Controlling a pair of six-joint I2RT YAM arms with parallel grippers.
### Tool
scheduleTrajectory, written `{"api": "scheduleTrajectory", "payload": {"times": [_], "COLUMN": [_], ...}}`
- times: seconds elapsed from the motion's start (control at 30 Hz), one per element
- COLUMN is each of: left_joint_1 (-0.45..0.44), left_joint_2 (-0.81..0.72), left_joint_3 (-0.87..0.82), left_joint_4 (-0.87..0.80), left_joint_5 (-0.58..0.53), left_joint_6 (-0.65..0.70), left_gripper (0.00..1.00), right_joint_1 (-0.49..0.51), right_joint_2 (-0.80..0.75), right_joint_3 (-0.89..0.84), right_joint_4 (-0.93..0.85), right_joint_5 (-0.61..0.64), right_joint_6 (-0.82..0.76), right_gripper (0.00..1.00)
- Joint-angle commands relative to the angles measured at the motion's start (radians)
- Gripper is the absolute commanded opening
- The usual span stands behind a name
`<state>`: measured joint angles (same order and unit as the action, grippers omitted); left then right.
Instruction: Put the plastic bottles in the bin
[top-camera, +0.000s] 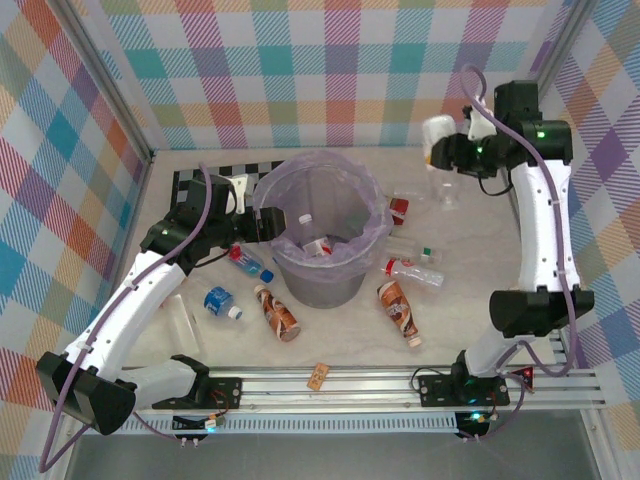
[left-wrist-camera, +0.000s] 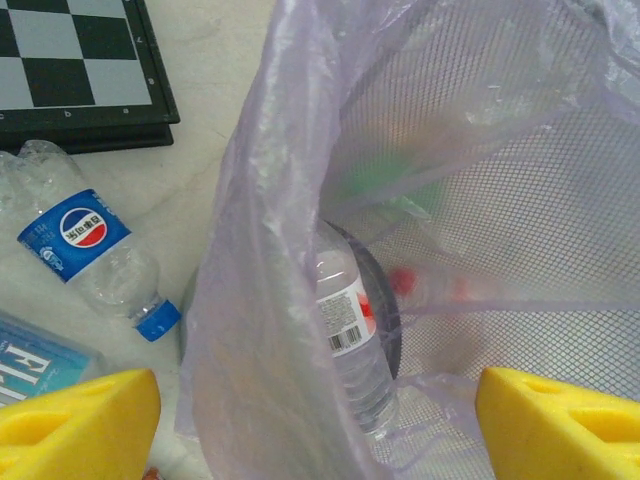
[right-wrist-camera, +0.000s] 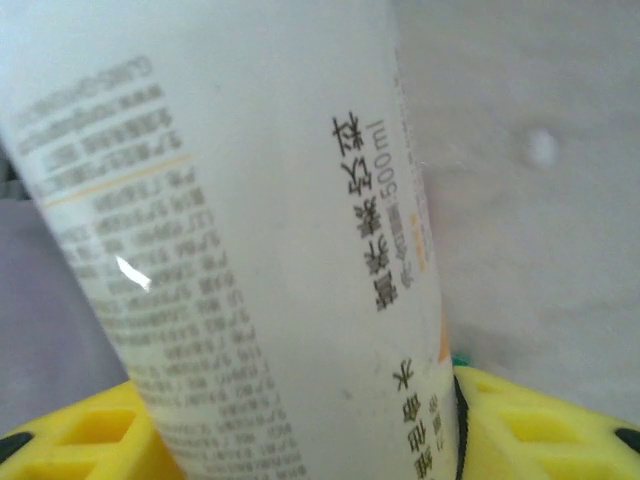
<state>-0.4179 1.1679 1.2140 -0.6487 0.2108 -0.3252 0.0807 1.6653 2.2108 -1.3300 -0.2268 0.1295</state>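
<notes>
though hazy behind bag, bottle in bin

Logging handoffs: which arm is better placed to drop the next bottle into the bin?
Right. The right gripper is shut on a white bottle, held right of the bin; the left gripper is open at the rim.

Grey bin, translucent lilac liner. Black-white chequered board. Clear bottle, blue label, blue cap. Brown-orange printed bottle, another alike. White bottle, black and orange lettering. Yellow left pincer fingers. Pale cream counter.
</notes>
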Motion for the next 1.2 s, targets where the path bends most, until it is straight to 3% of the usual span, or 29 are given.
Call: {"api": "scheduleTrajectory", "payload": {"times": [0.0,0.13,0.43,0.7,1.17], "left_joint_1": [-0.011,-0.011,-0.011,-0.011,-0.012], "left_joint_2": [-0.015,-0.031,-0.094,-0.111,-0.098], "left_joint_3": [0.005,0.031,0.035,-0.030,-0.093], "left_joint_4": [0.032,0.004,-0.075,-0.031,0.031], "left_joint_5": [0.039,0.033,-0.001,0.032,0.049], "left_joint_6": [-0.004,0.004,0.018,-0.025,-0.060], "left_gripper": [0.82,0.82,0.77,0.65,0.49], "right_joint_1": [0.140,0.311,0.560,0.657,0.700], "right_joint_2": [0.018,0.101,0.235,0.334,0.364], "right_joint_3": [0.193,0.367,0.380,0.380,0.098], "right_joint_4": [-0.149,-0.193,-0.206,-0.242,-0.133], "right_joint_5": [-0.064,-0.053,0.044,0.131,0.102], "right_joint_6": [0.038,0.059,0.047,0.030,0.069], "right_gripper": [0.52,0.52,0.51,0.51,0.51]}}
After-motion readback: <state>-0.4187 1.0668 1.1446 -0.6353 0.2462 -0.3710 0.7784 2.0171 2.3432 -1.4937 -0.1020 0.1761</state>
